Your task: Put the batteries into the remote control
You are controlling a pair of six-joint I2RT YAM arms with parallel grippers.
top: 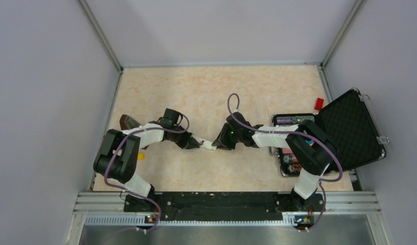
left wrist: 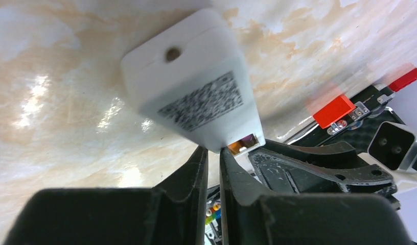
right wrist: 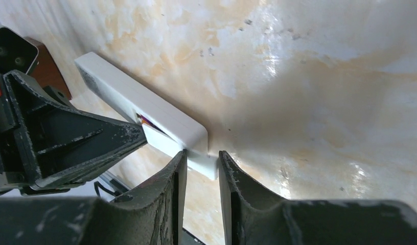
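Top: remote control near the middle of the table, spanning left gripper to right gripper.
Left wrist: jaws a thin slit at the remote's end, unclear if pinching anything.
Right wrist: jaws pressed on both sides of the remote's other end.

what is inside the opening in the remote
In the remote control, the opening shows an orange-brown piece in the left wrist view and a red-yellow sliver in the right wrist view. The casing covers the rest of the compartment.
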